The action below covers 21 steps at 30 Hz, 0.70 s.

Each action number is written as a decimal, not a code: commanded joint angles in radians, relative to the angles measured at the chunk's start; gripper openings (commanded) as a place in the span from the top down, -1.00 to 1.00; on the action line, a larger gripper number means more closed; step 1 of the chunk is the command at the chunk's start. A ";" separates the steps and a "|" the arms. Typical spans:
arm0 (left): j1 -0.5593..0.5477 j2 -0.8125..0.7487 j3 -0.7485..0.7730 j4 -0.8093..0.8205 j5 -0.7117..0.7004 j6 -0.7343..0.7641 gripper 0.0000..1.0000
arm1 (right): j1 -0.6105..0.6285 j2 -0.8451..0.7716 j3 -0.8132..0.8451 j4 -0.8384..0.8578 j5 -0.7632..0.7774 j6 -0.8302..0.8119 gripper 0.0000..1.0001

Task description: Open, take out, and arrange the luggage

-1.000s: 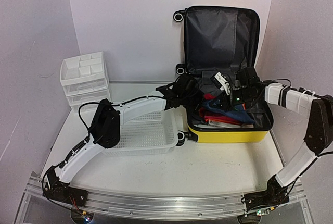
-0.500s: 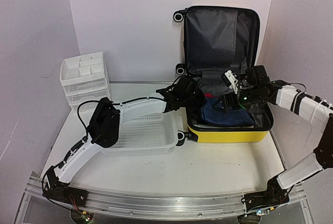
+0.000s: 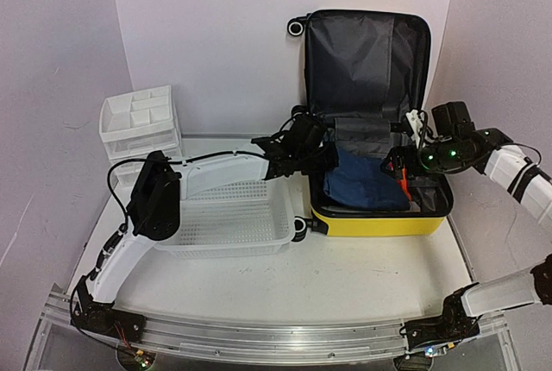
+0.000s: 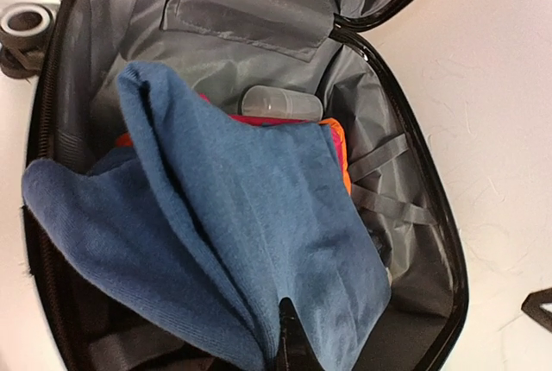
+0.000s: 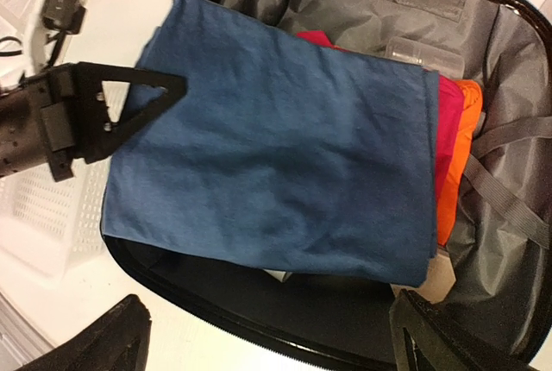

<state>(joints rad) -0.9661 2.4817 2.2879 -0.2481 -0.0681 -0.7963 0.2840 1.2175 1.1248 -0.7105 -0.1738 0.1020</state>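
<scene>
The yellow luggage [image 3: 379, 220] lies open on the table, its dark grey lid [image 3: 366, 56] upright against the back wall. Inside lies a folded blue cloth [image 4: 241, 216] over pink and orange cloths [image 5: 453, 138], with a clear small bottle [image 4: 280, 102] behind them. My left gripper [image 4: 291, 341] is shut on the left edge of the blue cloth, at the luggage's left side [image 3: 328, 160]. My right gripper [image 5: 272, 345] stands open over the luggage's right rim [image 3: 398, 164], holding nothing, both fingers [image 5: 444, 336] clear of the cloth.
A white mesh basket [image 3: 233, 224] sits just left of the luggage, under my left arm. A white plastic drawer unit [image 3: 138, 129] stands at the back left. Grey straps [image 4: 392, 207] lie across the lining on the luggage's right side.
My right gripper opened, let go of the cloth and drew back to the right. My left gripper closed on the blue cloth, which now covers the red items.
</scene>
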 commanded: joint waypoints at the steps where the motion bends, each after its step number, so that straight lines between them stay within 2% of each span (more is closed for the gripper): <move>1: -0.016 -0.174 -0.035 0.002 -0.072 0.082 1.00 | -0.003 -0.042 0.020 -0.020 0.026 0.010 -0.97; 7: -0.011 -0.271 -0.100 -0.142 -0.082 0.055 1.00 | -0.003 -0.061 0.026 -0.032 0.032 0.004 -0.97; 21: 0.056 -0.657 -0.555 -0.248 -0.005 0.076 1.00 | -0.003 -0.066 0.040 -0.049 0.018 0.009 -0.97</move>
<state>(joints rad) -0.9306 1.9804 1.8248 -0.4801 -0.0971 -0.7467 0.2840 1.1812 1.1248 -0.7666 -0.1570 0.1020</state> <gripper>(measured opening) 0.040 0.983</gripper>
